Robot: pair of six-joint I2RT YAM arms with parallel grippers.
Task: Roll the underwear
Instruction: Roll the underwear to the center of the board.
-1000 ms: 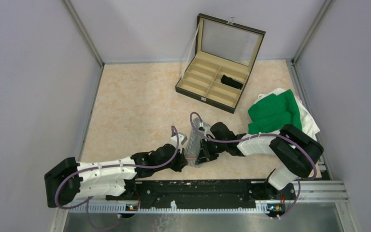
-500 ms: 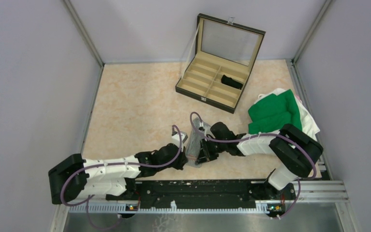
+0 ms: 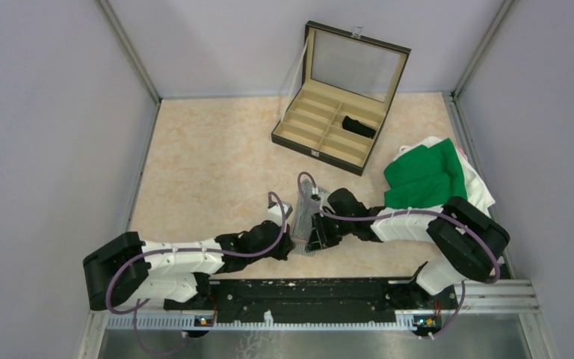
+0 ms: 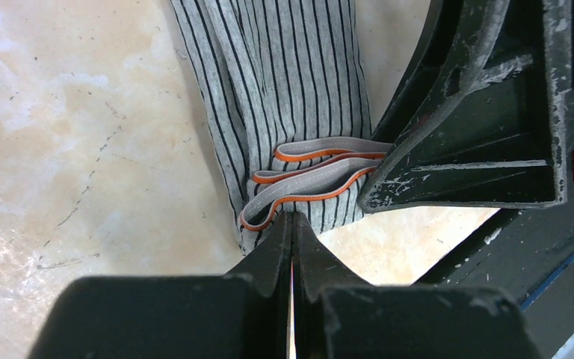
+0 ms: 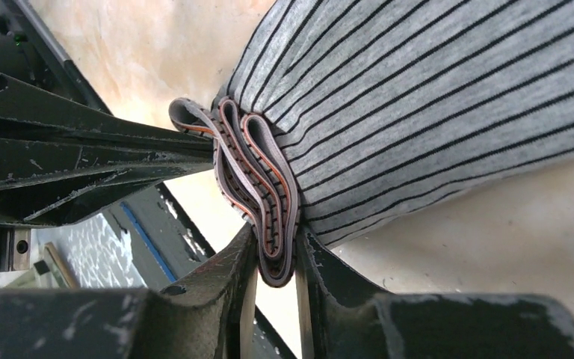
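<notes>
- At six o'clock on the table [image 3: 209,164], the striped underwear [image 3: 303,218] is lying.
- Fully closed, the left gripper [image 4: 291,224] is touching its waistband [image 4: 306,168], apparently anchoring it.
- Barely parted, the right gripper [image 5: 275,262] is clamping the bunched band, probably to keep it gathered.

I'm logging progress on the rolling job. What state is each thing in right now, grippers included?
Underwear: laid out in a strip, waistband bunched in folds, not rolled.
Left gripper: shut, tips at the underwear's edge.
Right gripper: closed on the bunched waistband.
Case: open, lid up.
Black garment: lying in one case compartment.
Green cloth: lying on a white cloth.
</notes>
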